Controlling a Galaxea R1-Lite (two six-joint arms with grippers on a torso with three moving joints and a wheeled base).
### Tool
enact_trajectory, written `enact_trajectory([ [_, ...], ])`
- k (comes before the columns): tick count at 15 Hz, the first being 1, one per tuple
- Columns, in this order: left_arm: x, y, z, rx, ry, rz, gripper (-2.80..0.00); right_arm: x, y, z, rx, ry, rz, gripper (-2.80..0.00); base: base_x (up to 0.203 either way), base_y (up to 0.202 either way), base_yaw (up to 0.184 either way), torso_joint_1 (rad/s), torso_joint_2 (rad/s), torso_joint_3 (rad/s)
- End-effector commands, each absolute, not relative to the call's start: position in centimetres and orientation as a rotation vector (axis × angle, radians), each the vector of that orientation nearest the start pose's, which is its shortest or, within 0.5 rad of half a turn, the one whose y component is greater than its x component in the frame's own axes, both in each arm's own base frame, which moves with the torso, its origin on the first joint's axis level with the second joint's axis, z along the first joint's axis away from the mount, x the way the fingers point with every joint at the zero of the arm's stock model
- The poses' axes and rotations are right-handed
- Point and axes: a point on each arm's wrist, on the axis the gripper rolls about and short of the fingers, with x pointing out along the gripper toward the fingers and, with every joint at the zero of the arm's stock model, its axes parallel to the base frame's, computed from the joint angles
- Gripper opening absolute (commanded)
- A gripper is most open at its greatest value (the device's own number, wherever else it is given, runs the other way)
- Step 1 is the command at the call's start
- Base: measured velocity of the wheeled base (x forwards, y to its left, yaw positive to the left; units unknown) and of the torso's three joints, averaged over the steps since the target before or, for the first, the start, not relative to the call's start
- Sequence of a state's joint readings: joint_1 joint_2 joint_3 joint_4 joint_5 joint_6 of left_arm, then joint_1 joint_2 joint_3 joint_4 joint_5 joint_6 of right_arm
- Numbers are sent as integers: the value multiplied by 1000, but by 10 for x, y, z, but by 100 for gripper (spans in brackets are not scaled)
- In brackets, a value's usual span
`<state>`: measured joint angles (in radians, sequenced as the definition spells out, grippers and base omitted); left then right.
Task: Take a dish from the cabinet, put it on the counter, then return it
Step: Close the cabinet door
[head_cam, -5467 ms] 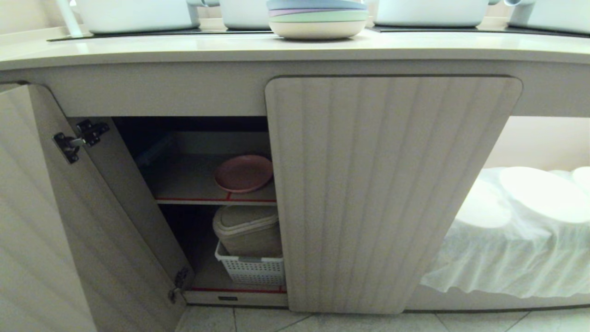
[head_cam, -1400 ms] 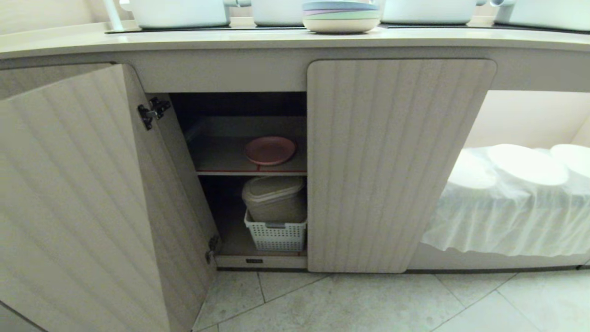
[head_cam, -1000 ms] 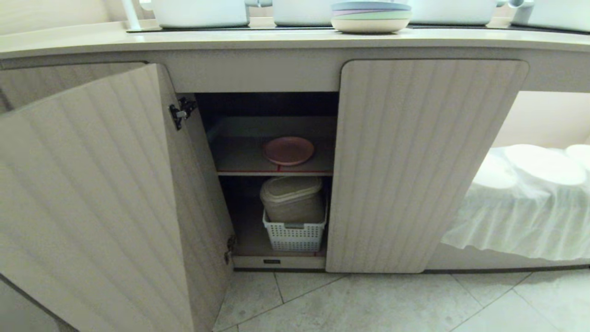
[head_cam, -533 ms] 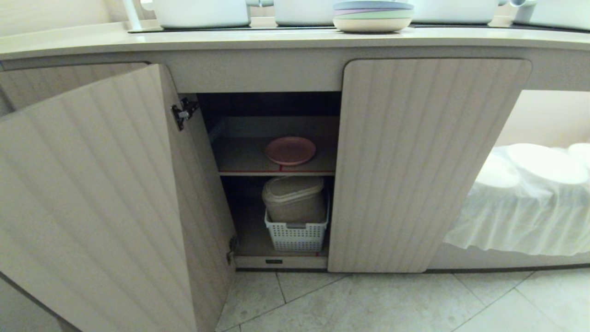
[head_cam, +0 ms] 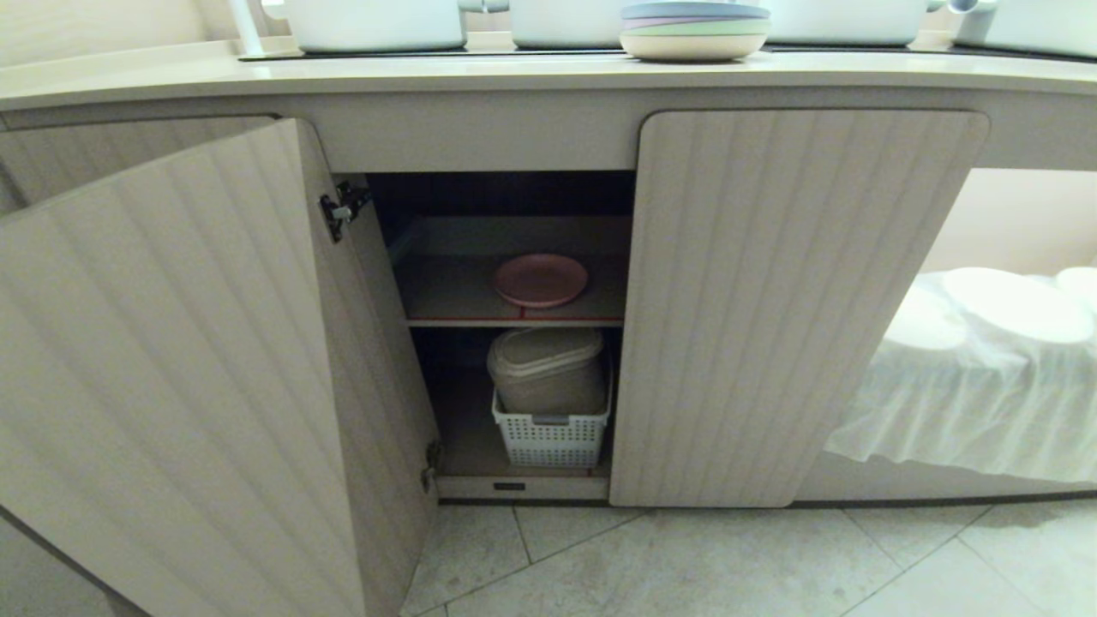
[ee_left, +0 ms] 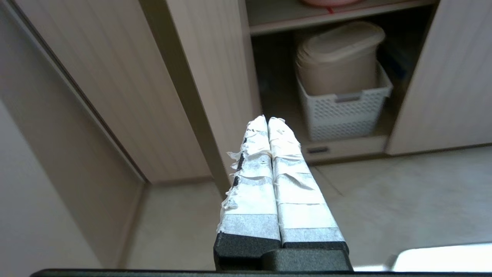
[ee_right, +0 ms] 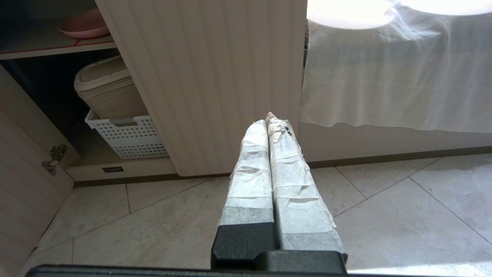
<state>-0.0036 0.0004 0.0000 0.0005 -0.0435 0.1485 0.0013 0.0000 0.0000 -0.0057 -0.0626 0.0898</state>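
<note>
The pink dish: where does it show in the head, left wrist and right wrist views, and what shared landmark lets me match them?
Head view: the pink dish lies on the cabinet's upper shelf, seen through the open left door.
Left wrist view: only its near rim shows at the picture's top edge.
Right wrist view: partly visible in the top left corner, on the shelf.
Shared landmark: the white perforated basket directly below the shelf.

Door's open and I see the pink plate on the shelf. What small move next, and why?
Probably open the left gripper and start it up toward the dish. The dish lies alone on the cabinet's upper shelf, the left door swung wide, the right one closed. Both grippers are shut, empty and well above the floor; the right gripper faces that closed door.
</note>
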Motion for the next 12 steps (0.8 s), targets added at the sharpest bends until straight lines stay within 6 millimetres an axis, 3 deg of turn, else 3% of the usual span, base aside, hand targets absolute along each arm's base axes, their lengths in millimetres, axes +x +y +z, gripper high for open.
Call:
enact_trajectory([
  [1,-23,-1,82,194,-64,-44,-280,-23,-1,76,91,-9,-61,-280,0,0,0,0,0,0],
  [7,-27,0,105,267,-290,25,-280,-23,-1,76,91,-9,-61,-280,0,0,0,0,0,0],
  [12,-30,8,108,300,-251,401,-280,-23,-1,76,91,-9,-61,-280,0,0,0,0,0,0],
])
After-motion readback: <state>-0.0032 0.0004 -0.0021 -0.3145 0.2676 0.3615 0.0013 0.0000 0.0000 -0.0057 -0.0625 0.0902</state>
